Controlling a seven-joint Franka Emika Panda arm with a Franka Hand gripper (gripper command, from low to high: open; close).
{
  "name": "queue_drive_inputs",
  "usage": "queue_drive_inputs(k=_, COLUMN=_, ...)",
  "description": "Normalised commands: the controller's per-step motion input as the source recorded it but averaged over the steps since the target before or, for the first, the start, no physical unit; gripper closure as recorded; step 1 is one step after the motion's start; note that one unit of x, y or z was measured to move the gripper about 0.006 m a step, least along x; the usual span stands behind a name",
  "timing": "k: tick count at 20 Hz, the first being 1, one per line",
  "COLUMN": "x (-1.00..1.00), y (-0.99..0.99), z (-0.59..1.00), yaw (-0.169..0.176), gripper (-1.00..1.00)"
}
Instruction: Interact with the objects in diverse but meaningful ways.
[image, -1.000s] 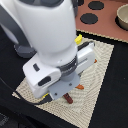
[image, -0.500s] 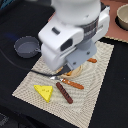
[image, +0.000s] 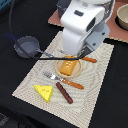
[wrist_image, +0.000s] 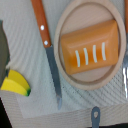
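Where ribbed mat (image: 95, 75) lies, scored loaf (wrist_image: 91, 48) fills round plate (wrist_image: 67, 75); claw state unclear

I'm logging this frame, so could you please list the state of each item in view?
Bread loaf: lying on the plate.
Plate: upright on the placemat.
Knife: flat beside the plate.
Fork: flat on the placemat.
Saucepan: upright, empty.
Cheese wedge: on the placemat.
Sausage: lying flat.

One bread loaf (image: 69, 65), one cheese wedge (image: 44, 91), one sausage (image: 64, 93), one banana (wrist_image: 15, 84), one saucepan (image: 26, 46), one fork (image: 62, 80), one knife (wrist_image: 49, 52).
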Motion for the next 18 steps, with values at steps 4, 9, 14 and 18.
queue_drive_inputs(k=4, x=-0.28, y=0.46, z=-0.10, yaw=0.205, gripper=-1.00)
queue_drive_inputs(k=9, x=-0.34, y=0.46, z=-0.15, yaw=0.197, gripper=-1.00)
queue_drive_inputs(k=14, x=-0.51, y=0.58, z=-0.14, yaw=0.130, gripper=-1.00)
queue_drive_inputs(k=18, x=-0.62, y=0.71, z=-0.09, yaw=0.069, gripper=-1.00)
